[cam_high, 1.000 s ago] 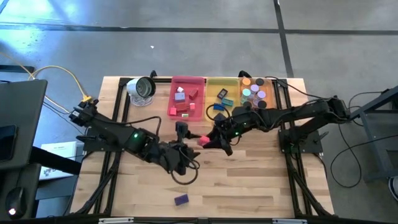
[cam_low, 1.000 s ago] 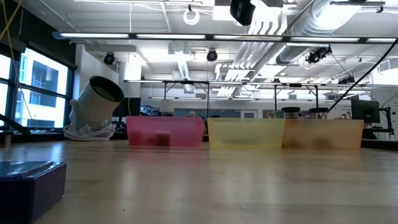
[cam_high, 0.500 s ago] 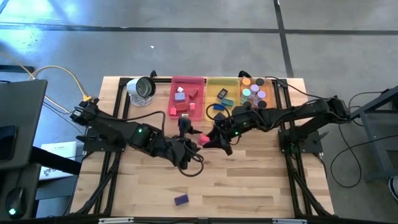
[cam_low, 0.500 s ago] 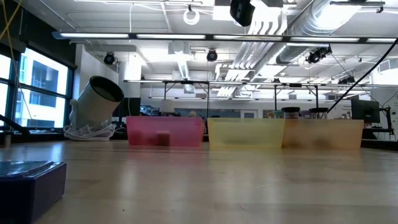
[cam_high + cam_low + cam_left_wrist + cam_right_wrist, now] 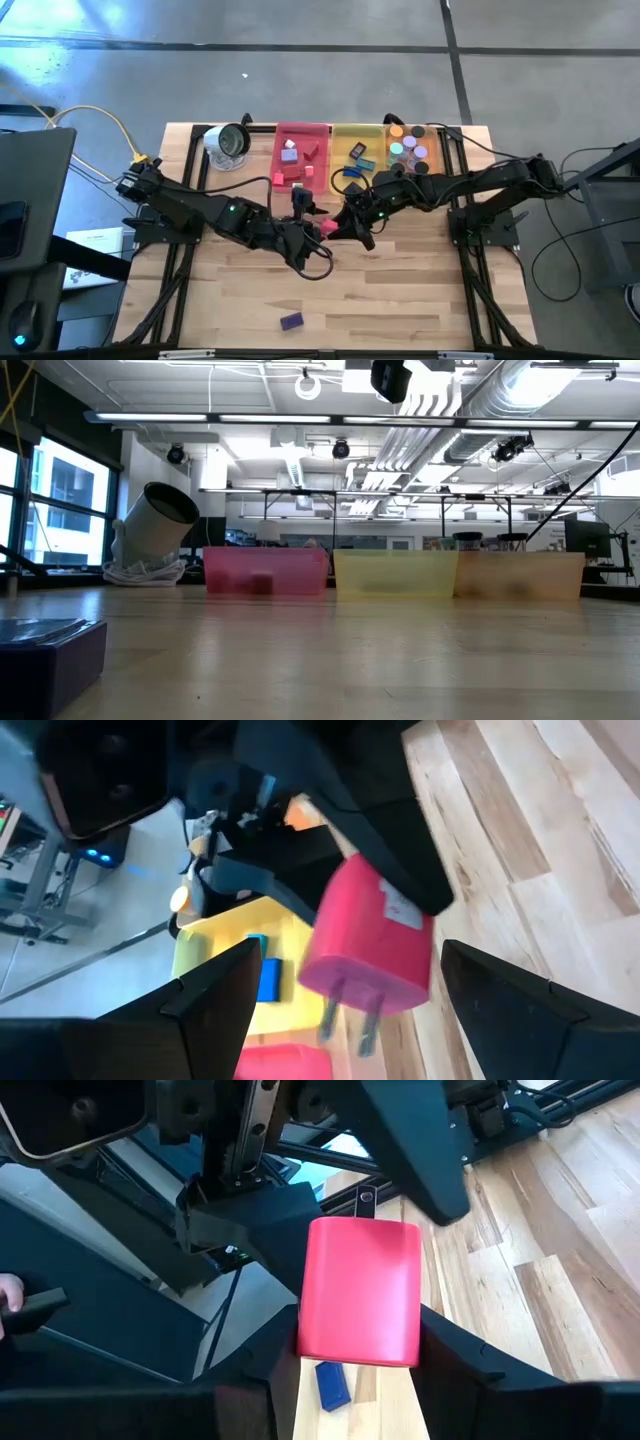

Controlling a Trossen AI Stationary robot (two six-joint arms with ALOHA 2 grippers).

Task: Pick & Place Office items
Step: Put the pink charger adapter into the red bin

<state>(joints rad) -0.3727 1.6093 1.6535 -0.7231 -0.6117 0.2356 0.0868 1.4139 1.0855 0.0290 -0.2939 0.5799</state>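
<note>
The right end effector (image 5: 330, 227) grips a pink plug (image 5: 327, 226) above mid-tabletop (image 5: 400, 290), just before the pink tray (image 5: 302, 128). The left end effector (image 5: 312, 226), spread wide, faces the plug with one finger (image 5: 210, 1010) either side. A purple block (image 5: 291, 321) lies near the front edge.

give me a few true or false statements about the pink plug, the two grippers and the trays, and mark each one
1. The right gripper holds the pink plug. True.
2. The left gripper is shut on the plug. False: its fingers are spread on either side of it, not touching.
3. A purple block lies in the yellow tray. False: it lies on the table, near the front edge.
4. The pink tray is beside the yellow tray. True.
5. The plug has two metal prongs. True.
</note>
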